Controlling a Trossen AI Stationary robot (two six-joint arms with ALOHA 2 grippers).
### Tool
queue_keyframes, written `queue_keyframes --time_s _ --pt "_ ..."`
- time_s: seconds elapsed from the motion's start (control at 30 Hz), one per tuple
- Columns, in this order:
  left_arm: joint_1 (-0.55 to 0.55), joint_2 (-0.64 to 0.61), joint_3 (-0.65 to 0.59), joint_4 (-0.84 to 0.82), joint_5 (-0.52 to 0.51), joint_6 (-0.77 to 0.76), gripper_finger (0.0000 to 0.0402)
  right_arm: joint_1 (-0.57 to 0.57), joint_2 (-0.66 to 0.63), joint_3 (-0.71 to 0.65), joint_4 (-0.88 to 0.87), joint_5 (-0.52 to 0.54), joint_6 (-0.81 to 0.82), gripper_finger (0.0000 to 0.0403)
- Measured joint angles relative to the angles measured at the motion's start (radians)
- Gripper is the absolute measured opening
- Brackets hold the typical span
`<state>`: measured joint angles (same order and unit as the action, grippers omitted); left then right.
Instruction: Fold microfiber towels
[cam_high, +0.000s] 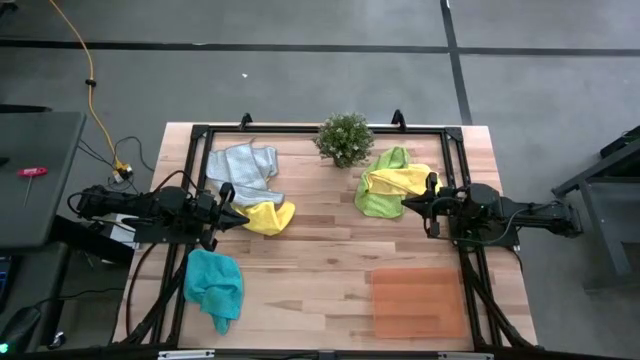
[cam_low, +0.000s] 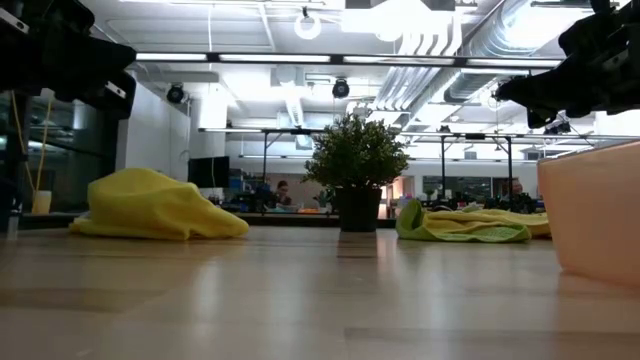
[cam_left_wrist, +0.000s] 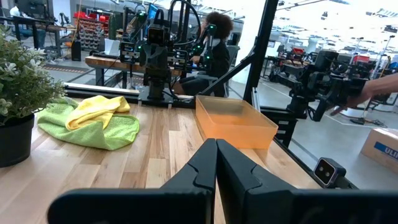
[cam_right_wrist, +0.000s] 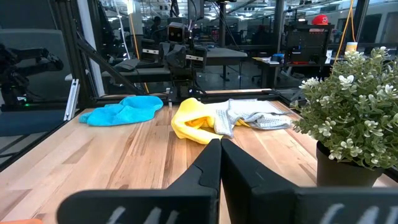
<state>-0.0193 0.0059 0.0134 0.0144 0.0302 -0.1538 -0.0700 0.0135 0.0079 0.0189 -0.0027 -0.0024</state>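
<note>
Towels lie crumpled and unfolded across the tabletop (cam_high: 320, 250), so folding has, by my reading, not begun. Left pincer (cam_high: 238, 213) hangs above the wood with its fingers pressed together and nothing between them, tips just beside the yellow towel (cam_high: 268, 217), which overlaps the grey towel (cam_high: 246, 170); the teal towel (cam_high: 214, 285) sits near the front edge. Right pincer (cam_high: 408, 205) is likewise closed and empty, at the edge of the second yellow towel (cam_high: 400, 180) heaped on the lime green towel (cam_high: 378, 195).

A good start would be to part the fingers, pinch one corner only, and draw a single cloth clear onto bare wood before spreading it flat; grabbing mid-heap risks lifting both layers. The potted plant (cam_high: 345, 138) stands between the two piles, so keep sweeps away from it.

The orange tray (cam_high: 417, 300) near the right front corner appears to hold nothing.
</note>
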Motion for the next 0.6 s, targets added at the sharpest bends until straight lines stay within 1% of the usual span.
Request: queue_keyframes --time_s 0.13,0.2,0.37,0.43,0.5,0.53,0.6 --pt "0.0 0.0 0.0 0.0 0.0 0.0 0.0001 0.0 0.0 0.0 0.028 0.038 -0.108 0.0" --pt "0.0 0.0 0.0 0.0 0.0 0.0 0.0001 0.0 0.0 0.0 0.041 0.057 -0.13 0.0" --pt "0.0 0.0 0.0 0.0 0.0 0.0 0.0001 0.0 0.0 0.0 0.047 0.065 -0.109 0.0" --pt "0.0 0.0 0.0 0.0 0.0 0.0 0.0001 0.0 0.005 0.0 0.136 0.052 -0.01 0.0" --pt "0.0 0.0 0.0 0.0 0.0 0.0 0.0001 0.001 0.007 0.0 0.307 0.043 0.176 0.0" --pt "0.0 0.0 0.0 0.0 0.0 0.0 0.0001 0.0 0.008 0.0 0.401 0.056 0.261 0.0" --pt "0.0 0.0 0.0 0.004 -0.004 0.0 0.0001 -0.002 0.009 0.0 0.557 0.157 0.37 0.0"
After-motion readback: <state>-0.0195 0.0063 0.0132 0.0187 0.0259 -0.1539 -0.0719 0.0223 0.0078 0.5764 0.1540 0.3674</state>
